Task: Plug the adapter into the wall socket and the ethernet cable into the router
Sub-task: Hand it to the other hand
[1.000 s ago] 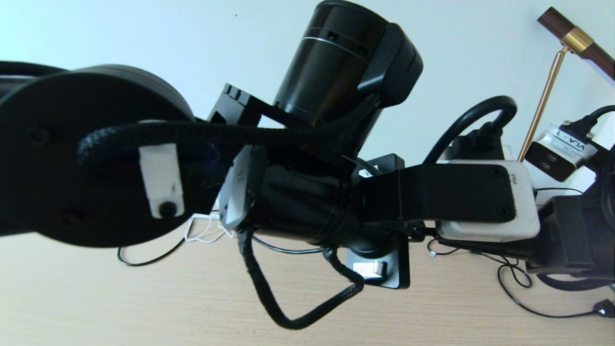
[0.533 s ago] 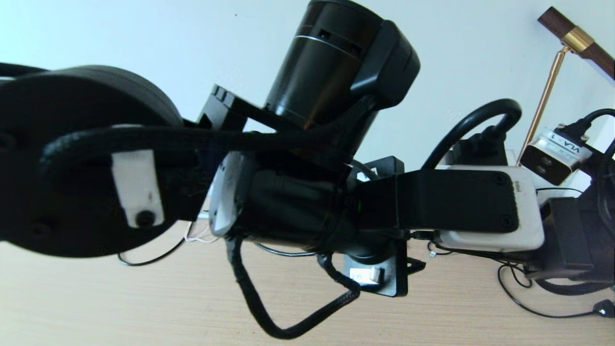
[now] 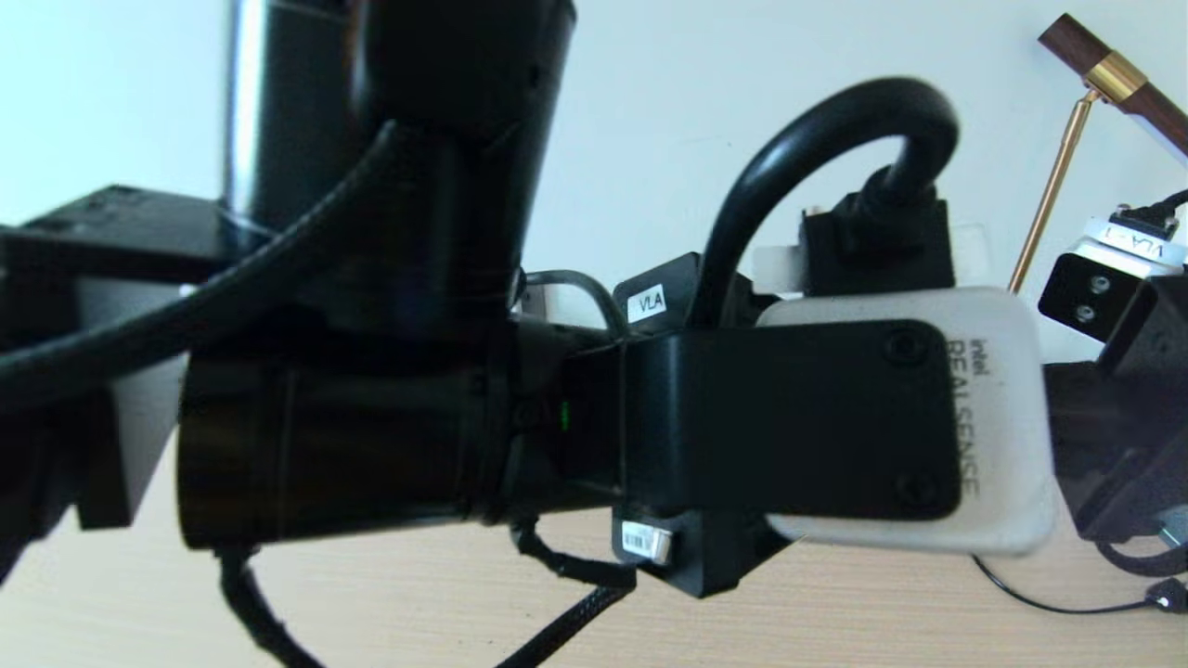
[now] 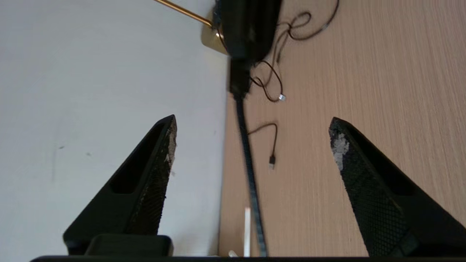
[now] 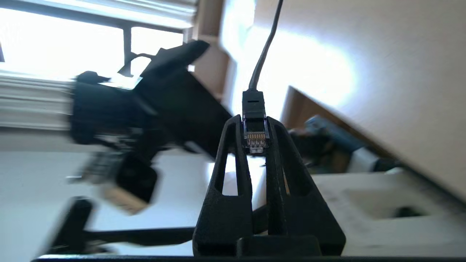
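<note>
Two arms show in the head view, and the left arm (image 3: 371,417) fills most of it, so close that it hides nearly all of the desk (image 3: 390,612) behind it; only a strip of pale wood along the desk's near edge is clear. The left gripper (image 4: 251,145) has its two black fingers (image 4: 156,171) spread wide with nothing between them. Seen through that gap, the black ethernet cord hangs in the air in front of the desk, from the plug in the right gripper's dark blurred fingers. A thin white stick (image 4: 247,229) lies on the wood behind that cord, cut off by the frame. Two thin black cables (image 4: 271,142) with small end plugs lie loose on the wood nearby, one short, one looped. One brass lamp stem (image 3: 1049,199) rises at the desk's right back corner. The right arm is cut off at the right edge of the head view, with only its wrist camera (image 3: 1095,288) easy to make out. The right gripper (image 5: 256,145) is clamped on the one ethernet cable (image 5: 262,54), pinching its plug (image 5: 255,127) at the fingertips: black body, clear tip, gold contacts showing, the black cord trailing away beyond it. The surroundings in the right wrist view are smeared. Adapter, wall socket and router cannot be made out.
</note>
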You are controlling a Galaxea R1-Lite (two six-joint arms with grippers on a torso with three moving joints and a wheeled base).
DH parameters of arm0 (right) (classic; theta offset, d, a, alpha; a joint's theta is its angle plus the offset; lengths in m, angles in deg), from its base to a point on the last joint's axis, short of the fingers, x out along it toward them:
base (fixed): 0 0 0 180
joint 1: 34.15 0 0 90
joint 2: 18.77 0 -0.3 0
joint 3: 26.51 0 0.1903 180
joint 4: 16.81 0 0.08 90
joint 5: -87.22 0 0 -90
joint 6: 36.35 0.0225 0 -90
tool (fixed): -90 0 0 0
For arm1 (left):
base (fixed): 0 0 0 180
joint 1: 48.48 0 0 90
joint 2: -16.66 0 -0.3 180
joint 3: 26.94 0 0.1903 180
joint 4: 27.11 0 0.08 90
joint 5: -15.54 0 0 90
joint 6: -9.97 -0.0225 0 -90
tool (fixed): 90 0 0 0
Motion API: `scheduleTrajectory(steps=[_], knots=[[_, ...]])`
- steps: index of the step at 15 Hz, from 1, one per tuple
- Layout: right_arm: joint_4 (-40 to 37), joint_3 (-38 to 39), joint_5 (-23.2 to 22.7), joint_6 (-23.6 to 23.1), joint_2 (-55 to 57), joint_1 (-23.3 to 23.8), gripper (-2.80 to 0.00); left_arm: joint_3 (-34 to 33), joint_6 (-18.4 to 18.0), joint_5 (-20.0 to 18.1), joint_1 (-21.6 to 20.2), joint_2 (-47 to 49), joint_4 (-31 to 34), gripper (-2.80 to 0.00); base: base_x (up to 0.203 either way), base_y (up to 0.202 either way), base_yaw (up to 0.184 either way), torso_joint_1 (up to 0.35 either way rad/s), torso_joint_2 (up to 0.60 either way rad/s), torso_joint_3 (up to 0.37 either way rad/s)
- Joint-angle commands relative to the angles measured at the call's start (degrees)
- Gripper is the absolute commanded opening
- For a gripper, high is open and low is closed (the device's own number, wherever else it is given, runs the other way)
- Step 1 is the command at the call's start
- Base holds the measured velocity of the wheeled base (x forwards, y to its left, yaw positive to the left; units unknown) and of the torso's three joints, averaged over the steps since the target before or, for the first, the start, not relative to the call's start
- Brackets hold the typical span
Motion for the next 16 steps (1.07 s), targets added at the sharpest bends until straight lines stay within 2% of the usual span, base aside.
scheduleTrajectory(steps=[1,3,5,8,11,16], knots=[[-0.01,-2.47,-7.72,7.84,2.40,3.11,-2.80,-8.80,-0.48,-0.27,-0.18,-4.27,-9.94,0.00,0.000,0.000,0.000,0.000,0.00,0.000],[-0.01,-4.61,-11.29,13.59,6.90,4.70,-2.80,-12.04,-0.56,-1.72,-1.97,-4.35,-17.77,0.00,0.000,0.000,0.000,0.000,0.00,0.000],[-0.01,-5.10,-12.51,17.03,9.05,4.91,-2.80,-12.12,-1.13,-5.46,-4.58,-3.10,-20.68,0.00,0.000,0.000,0.000,0.000,0.00,0.000],[0.06,-5.81,-13.50,17.04,11.92,4.91,-2.80,-12.41,-1.27,-8.15,-5.18,-2.36,-23.97,0.00,0.000,0.000,0.000,0.000,0.00,0.000],[0.15,-7.97,-15.95,17.03,14.74,4.91,-2.80,-14.01,-1.27,-8.69,-5.18,-1.83,-25.01,0.00,0.000,0.000,0.000,0.000,0.00,0.000],[0.07,-10.44,-16.50,18.65,13.70,4.74,-2.80,-15.98,-1.27,-10.90,-6.14,-0.34,-29.23,0.00,0.000,0.000,0.000,0.000,0.00,0.000]])
